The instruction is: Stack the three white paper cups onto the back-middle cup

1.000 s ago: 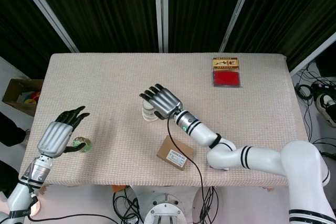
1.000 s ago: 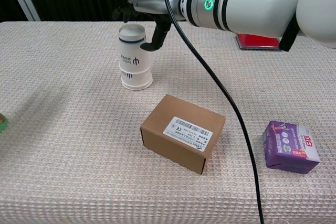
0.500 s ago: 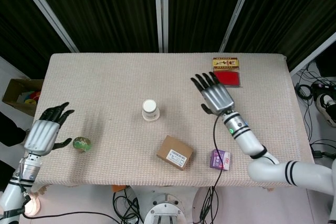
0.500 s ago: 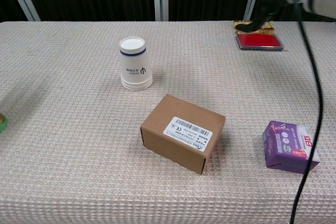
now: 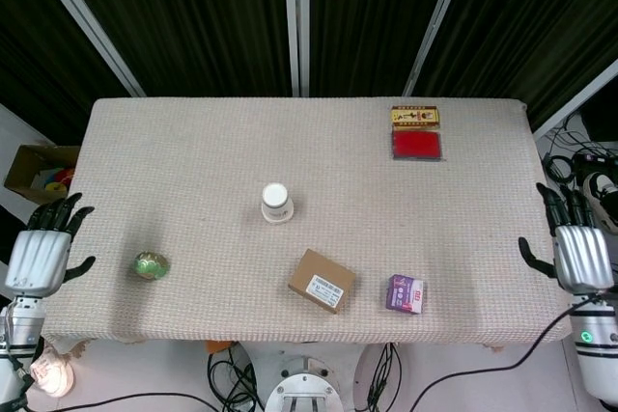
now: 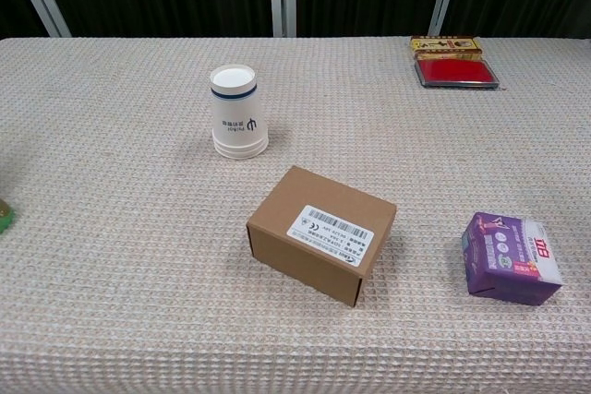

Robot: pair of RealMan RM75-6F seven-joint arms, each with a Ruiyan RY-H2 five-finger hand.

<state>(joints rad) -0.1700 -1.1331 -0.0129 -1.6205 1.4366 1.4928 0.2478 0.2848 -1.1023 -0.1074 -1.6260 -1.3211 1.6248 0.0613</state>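
Dark curtain panels are hanging behind a table (image 5: 193, 142) covered in a pale woven cloth. Cup stack (image 6: 237, 110) is standing upside down, near the table's middle, a little behind the brown cardboard box (image 6: 320, 232); layered rims are showing at its base, so the cups appear to be nested already. No loose cup is showing anywhere on the cloth.

Left hand (image 5: 39, 256) is hanging off the table's left edge, fingers apart, holding nothing. Right hand (image 5: 574, 250) is hanging off the right edge, likewise spread and empty. Neither is appearing in the chest view.

Judgement: stacking is looking complete; the step in hand is parking the arms clear. Doing it well means keeping both hands wide of the stack and checking that it is sitting upright and level, which the chest view is suggesting.

Also lying about: purple box (image 6: 512, 258) front right, red tin (image 6: 456, 72) back right with a patterned packet (image 6: 446, 45) behind it, green ball (image 5: 150, 264) front left.
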